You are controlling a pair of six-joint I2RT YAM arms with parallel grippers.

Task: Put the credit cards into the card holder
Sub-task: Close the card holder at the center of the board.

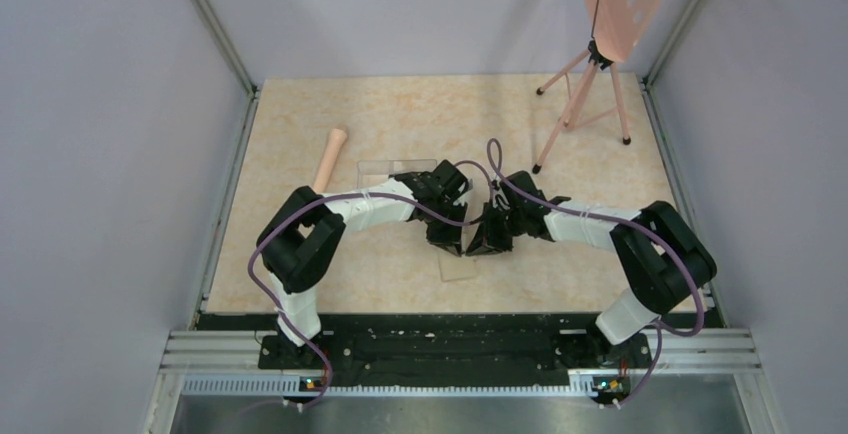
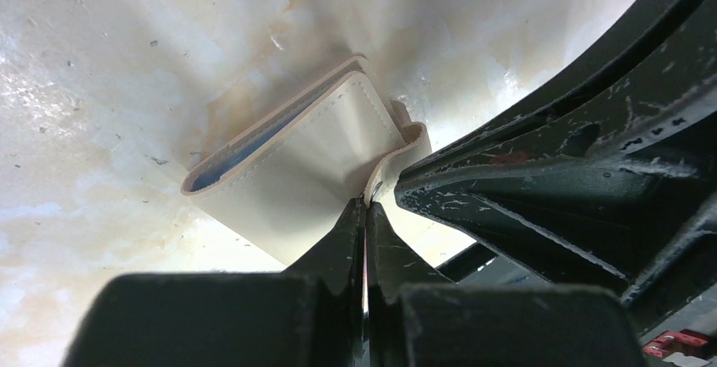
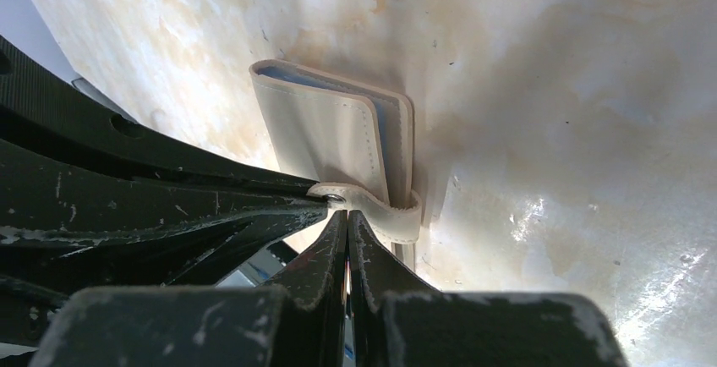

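The card holder (image 2: 304, 160) is a tan folded wallet lying on the table with a grey-blue lining at its open edge; it also shows in the right wrist view (image 3: 325, 134). Its clasp strap (image 3: 385, 213) curls out from one side. My left gripper (image 2: 365, 205) is shut, its tips touching the strap by the metal snap. My right gripper (image 3: 347, 213) is shut too, its tips against the same strap from the other side. In the top view both grippers (image 1: 452, 237) (image 1: 488, 237) meet at mid-table and the wallet shows just in front of their tips. No credit cards are in view.
A clear plastic box (image 1: 398, 168) lies just behind the left arm. The tan wallet lies in front of the grippers. A pale wooden stick (image 1: 329, 157) lies at the back left, and a pink tripod (image 1: 585, 104) stands at the back right.
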